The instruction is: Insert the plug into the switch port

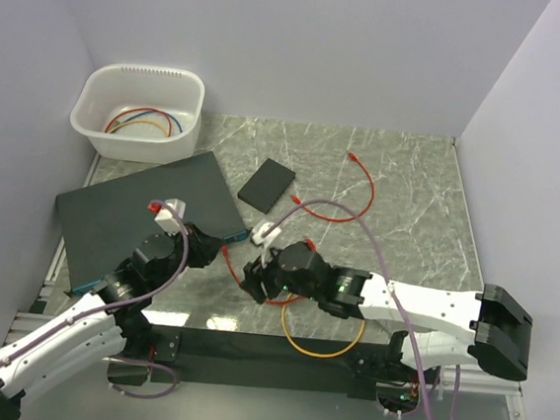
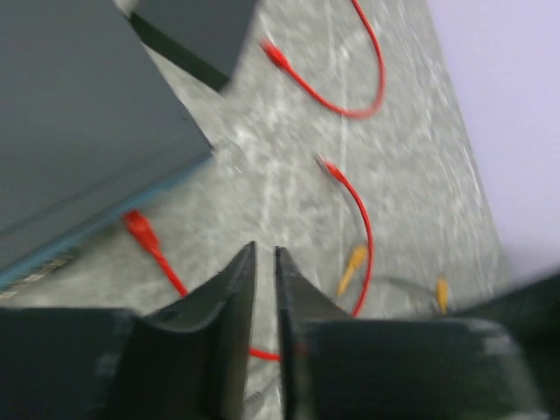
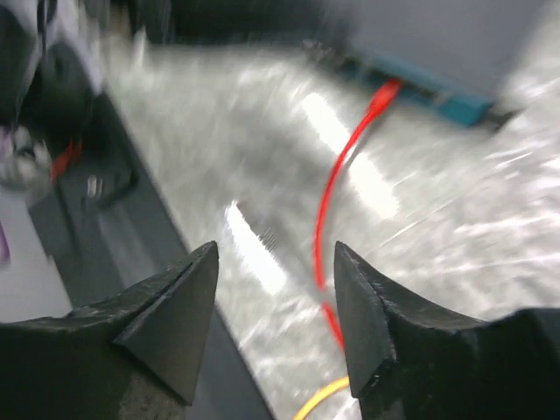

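Note:
The switch (image 1: 146, 212) is a flat black slab at the left, with its teal-blue front face (image 2: 105, 214) turned toward the arms. The plug (image 2: 138, 229), red on a thin red cable, lies on the table with its tip right at that face (image 3: 420, 87). I cannot tell whether it touches a switch port. My left gripper (image 2: 265, 249) is shut with nothing in it, hovering near the plug (image 1: 228, 258). My right gripper (image 3: 276, 249) is open and empty above the red cable (image 3: 325, 219), which runs on toward the plug (image 3: 382, 94).
A small black box (image 1: 266, 184) lies behind the switch corner. Another red cable (image 1: 356, 193) curls at mid-table. An orange-yellow cable (image 1: 318, 351) loops near the arm bases. A white tub (image 1: 136, 112) of cables stands at the back left. Walls close in on both sides.

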Motion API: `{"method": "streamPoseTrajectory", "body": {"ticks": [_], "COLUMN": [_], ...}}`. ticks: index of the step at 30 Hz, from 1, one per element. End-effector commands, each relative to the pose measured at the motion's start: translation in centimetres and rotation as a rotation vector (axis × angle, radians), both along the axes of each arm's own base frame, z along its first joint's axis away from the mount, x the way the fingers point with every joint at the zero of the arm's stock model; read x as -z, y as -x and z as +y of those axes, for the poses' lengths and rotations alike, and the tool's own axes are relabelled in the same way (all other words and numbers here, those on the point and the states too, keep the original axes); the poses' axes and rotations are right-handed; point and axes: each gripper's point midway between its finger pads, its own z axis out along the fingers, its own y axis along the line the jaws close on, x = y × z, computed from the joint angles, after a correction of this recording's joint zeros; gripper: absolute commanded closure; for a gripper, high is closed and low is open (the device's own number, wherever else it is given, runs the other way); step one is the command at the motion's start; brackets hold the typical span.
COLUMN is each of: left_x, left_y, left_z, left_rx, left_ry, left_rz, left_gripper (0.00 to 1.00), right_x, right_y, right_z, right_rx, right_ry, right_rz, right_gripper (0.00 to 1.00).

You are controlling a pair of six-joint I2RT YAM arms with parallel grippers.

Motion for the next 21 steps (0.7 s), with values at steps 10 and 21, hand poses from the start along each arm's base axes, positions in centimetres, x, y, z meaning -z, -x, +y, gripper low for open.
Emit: {"method": "streamPoseTrajectory", "body": {"ticks": [10, 21], "left_x": [-0.8, -1.0], "left_y": [-1.5, -1.5], "left_z": [5.0, 5.1], "left_rx": [-0.278, -0.282], "left_ry": [-0.081, -0.071], "left_rz": [0.016, 0.008], "left_gripper": [0.46, 0.46], "right_x": [5.8, 9.6], "right_y": [3.1, 2.1], "right_z": [2.1, 3.2], "right_rx": [-0.082, -0.047], "right_ry": [0.342, 0.505], "right_rz": [-0.087, -0.165], "right_gripper": [0.31, 0.31]}}
